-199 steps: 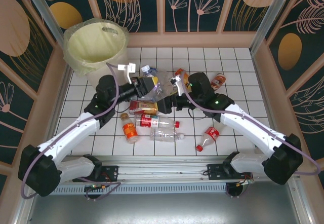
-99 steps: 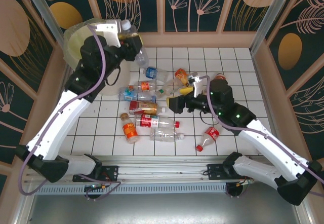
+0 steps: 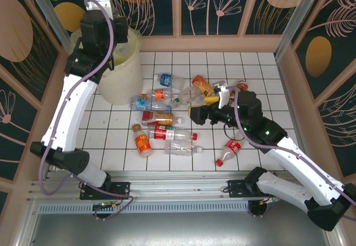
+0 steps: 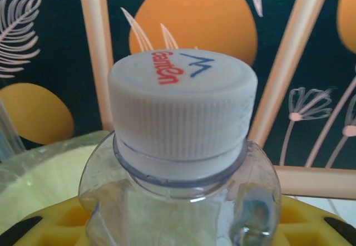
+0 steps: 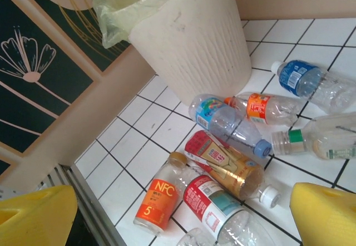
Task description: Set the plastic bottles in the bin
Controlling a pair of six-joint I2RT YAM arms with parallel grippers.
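My left gripper (image 4: 178,226) is shut on a clear plastic bottle (image 4: 178,196) with a white ribbed cap (image 4: 182,104), its yellow fingers (image 4: 53,224) on either side of the body. The left arm (image 3: 94,26) is raised high at the rim of the cream-white bin (image 3: 122,73), whose pale-yellow bag (image 4: 39,173) lies just below the bottle. Several plastic bottles lie in a pile on the tiles: a blue-labelled one (image 3: 167,80), a red and gold one (image 5: 222,160) and an orange NFC one (image 5: 161,198). My right gripper (image 3: 197,114) hangs open above the pile's right side.
More bottles lie apart at the right: a red one (image 3: 229,150) by the right arm and one (image 3: 240,86) behind it. A clear one (image 3: 181,148) lies near the front edge. Patterned walls close in the tiled floor, and the bin (image 5: 189,40) fills the back left corner.
The left arm has lifted the clear bottle out of the pile and swung it up and left to the bin. The right gripper has drawn back a little to the right, still open.
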